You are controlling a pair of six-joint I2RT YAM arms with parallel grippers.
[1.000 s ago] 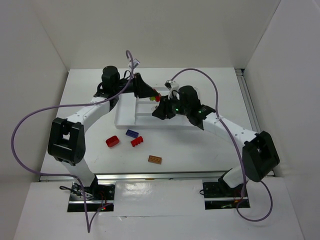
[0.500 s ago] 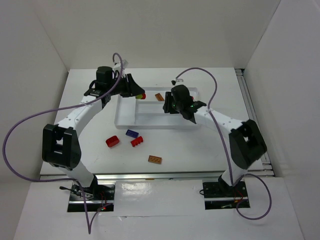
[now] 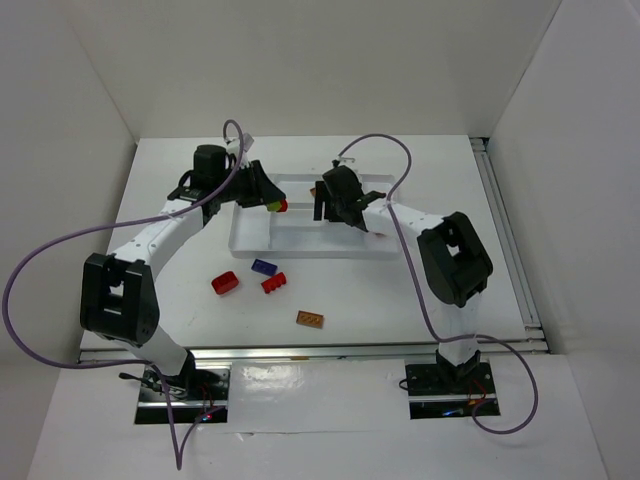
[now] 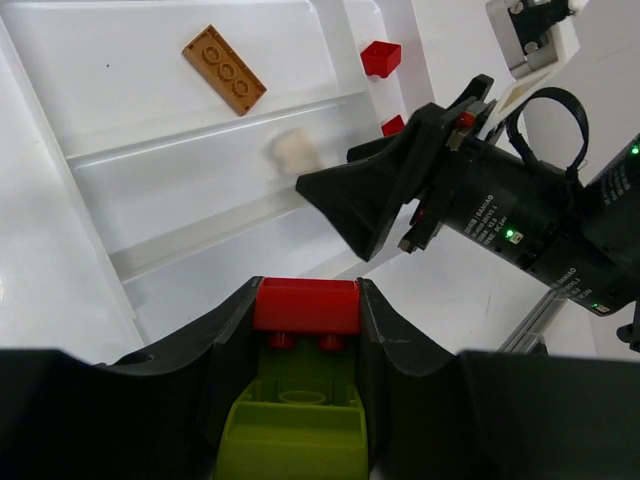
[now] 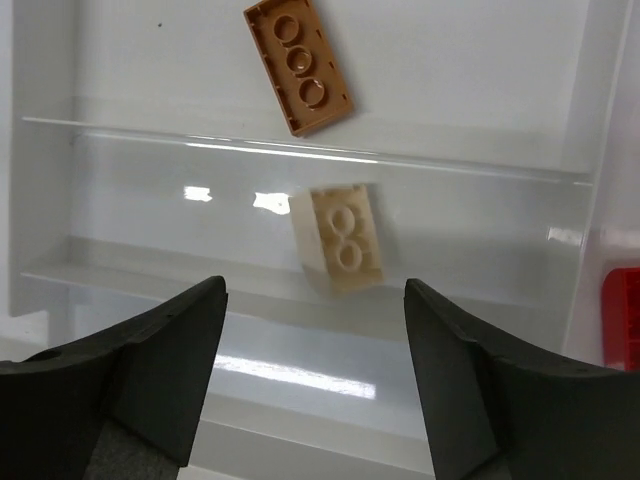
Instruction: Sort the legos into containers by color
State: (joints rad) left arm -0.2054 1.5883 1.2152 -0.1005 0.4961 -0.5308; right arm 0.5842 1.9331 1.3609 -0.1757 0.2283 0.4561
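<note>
While the white table (image 3: 400, 300) has four legos lying loose on it, near the arm bases, the sorting is judged to be partly done. The tray (image 3: 300, 250) sits farther back, with both arms reaching over it.

The left gripper (image 4: 305, 320) hangs over the tray's far-left part, its fingers pinching a red brick (image 4: 305, 303) that seems joined to a yellow-green brick (image 4: 290, 430) below it. The right gripper (image 5: 312, 300) hovers above the long slots with its fingers spread and nothing between them.

Directly under it a tan brick (image 5: 338, 238) lies in one long slot, slightly blurred, and an orange-brown brick (image 5: 298, 65) lies in the next slot. Two more red bricks (image 4: 380, 57) sit in a compartment beyond the dividers.

The step in hand looks like the right arm's placing of the tan brick. Since the left arm's load is of two colours, the next move probably calls for pulling the pair apart, perhaps with the free right gripper, before each goes to its own slot. The loose bricks on the table (image 3: 264, 267) must then be fetched.
</note>
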